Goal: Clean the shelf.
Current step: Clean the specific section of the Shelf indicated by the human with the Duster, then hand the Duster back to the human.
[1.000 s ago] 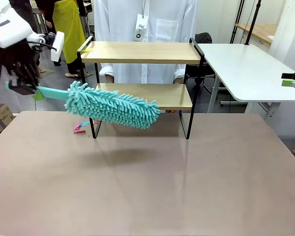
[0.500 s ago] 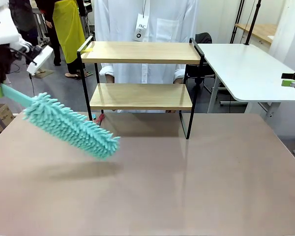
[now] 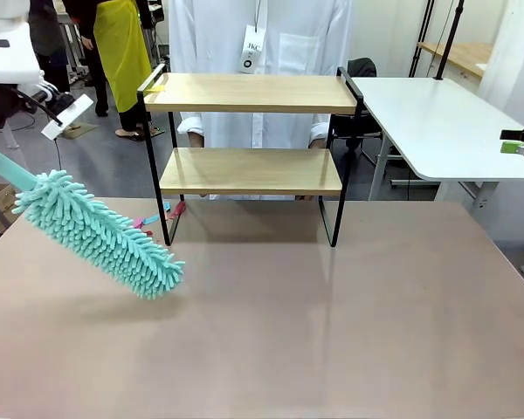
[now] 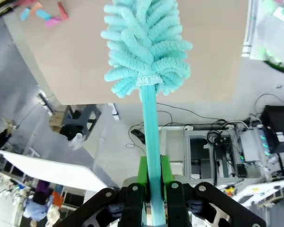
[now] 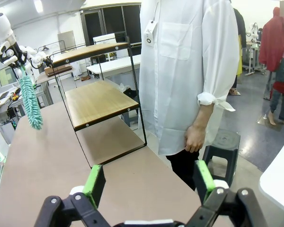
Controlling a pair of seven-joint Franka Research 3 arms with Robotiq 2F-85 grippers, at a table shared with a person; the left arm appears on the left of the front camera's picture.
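Observation:
The shelf [image 3: 249,170], two light wooden boards in a thin black frame, stands at the far middle of the brown table [image 3: 288,332]; both boards are bare. A fluffy teal duster [image 3: 100,236] hangs tilted over the table's left side, apart from the shelf. My left gripper [image 4: 154,163] is shut on the duster's teal handle [image 4: 149,118], green pads on either side, with the head [image 4: 146,47] pointing away over the table edge. My right gripper [image 5: 149,182] stands open and holds nothing, off the table's right side [image 3: 517,142]. From there I see the shelf [image 5: 97,99] and the duster [image 5: 31,104].
A person in a white coat [image 3: 262,44] stands right behind the shelf. Small coloured clips [image 3: 148,220] lie by the shelf's left leg. A white table [image 3: 437,122] sits at the back right. A black stool [image 5: 222,142] stands near the person.
The duster has swung left and down, from in front of the shelf's lower board to the table's left side. The right gripper has not moved.

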